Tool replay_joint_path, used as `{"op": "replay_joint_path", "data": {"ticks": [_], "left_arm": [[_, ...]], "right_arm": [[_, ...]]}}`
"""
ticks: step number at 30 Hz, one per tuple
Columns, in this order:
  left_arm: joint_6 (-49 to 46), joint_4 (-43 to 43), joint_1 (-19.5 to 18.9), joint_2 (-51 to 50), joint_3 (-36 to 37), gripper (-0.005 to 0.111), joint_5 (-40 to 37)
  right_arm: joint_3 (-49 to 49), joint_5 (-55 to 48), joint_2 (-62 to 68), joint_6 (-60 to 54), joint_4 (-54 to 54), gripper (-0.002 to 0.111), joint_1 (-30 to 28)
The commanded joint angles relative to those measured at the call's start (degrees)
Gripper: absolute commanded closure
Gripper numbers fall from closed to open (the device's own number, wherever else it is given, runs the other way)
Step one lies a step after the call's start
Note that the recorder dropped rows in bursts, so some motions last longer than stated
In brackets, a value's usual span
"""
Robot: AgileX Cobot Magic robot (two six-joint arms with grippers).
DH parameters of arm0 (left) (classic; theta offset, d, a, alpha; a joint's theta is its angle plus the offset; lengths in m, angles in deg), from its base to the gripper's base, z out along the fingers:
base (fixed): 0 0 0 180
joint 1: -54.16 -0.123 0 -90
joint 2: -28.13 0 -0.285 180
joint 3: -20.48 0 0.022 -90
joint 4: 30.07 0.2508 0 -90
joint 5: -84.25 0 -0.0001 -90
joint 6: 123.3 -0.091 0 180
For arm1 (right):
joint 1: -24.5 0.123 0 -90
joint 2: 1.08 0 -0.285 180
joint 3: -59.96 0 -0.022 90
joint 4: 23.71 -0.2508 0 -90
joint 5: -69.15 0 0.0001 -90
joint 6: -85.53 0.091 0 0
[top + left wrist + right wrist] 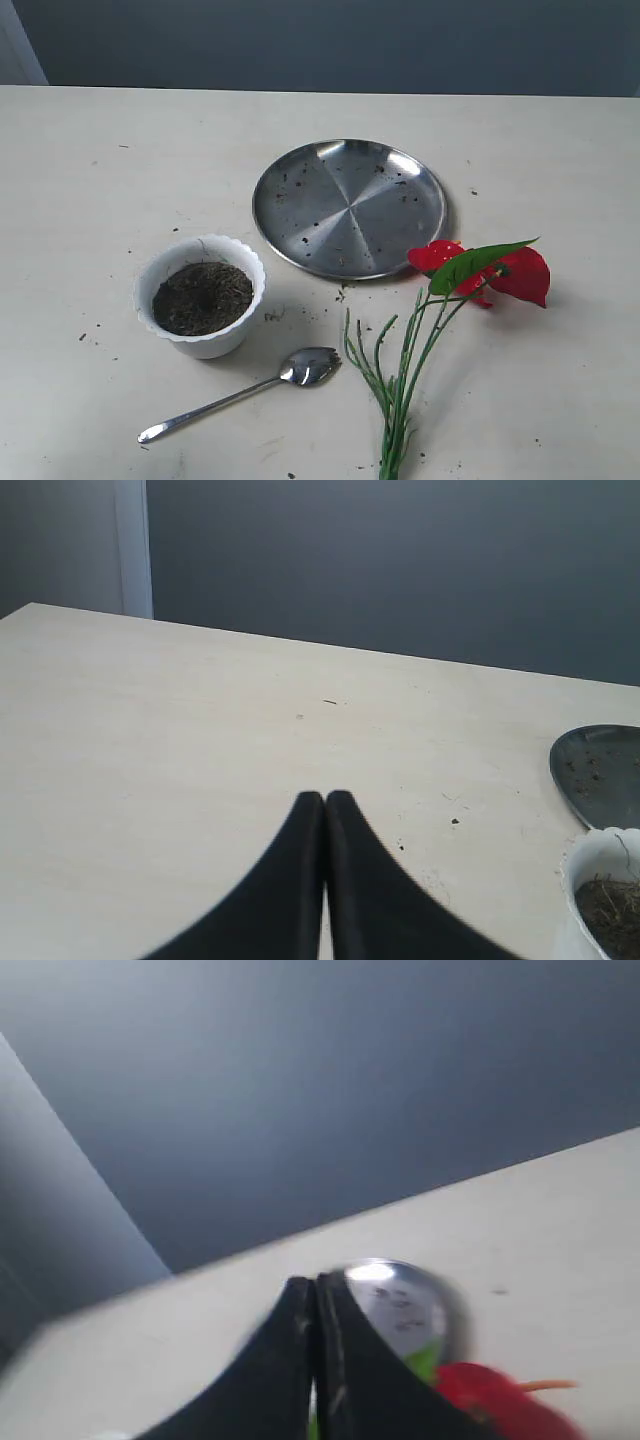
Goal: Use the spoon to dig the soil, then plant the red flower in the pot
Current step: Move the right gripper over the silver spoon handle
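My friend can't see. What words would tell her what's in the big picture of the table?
On a pale table, a white pot of dark soil stands beside a spoon, a red flower lying flat, and a crumb-speckled steel plate.

A white scalloped pot [200, 297] stands upright, holding dark crumbly soil [202, 297]. Just beside it a steel teaspoon [243, 392] lies flat, bowl up. The red flower [450, 310] lies near the spoon's bowl, blooms pointing away.

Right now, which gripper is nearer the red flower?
Right. The right gripper, fingers shut, has the red flower in view, well below its tips. The left gripper, also shut, sees only the pot and steel plate, no flower.
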Motion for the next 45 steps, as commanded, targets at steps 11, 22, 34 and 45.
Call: {"op": "replay_joint_path", "data": {"ticks": [11,22,34,45], "left_arm": [[0.3,-0.5,0.1,0.3,0.2,0.106,-0.1],[0.3,-0.5,0.1,0.3,0.2,0.106,-0.1],[0.3,-0.5,0.1,0.3,0.2,0.106,-0.1],[0.3,-0.5,0.1,0.3,0.2,0.106,-0.1]], "right_arm": [[-0.1,-11.7,-0.2,2.9,-20.4,0.108,0.2],[21.7,-23.3,19.2,-18.8,0.4,0.108,0.2],[59.2,-46.0,65.7,-38.2,24.4,0.091,18.0],[63.1,-23.8,87.7,-33.7,41.6,0.089,52.8]]}}
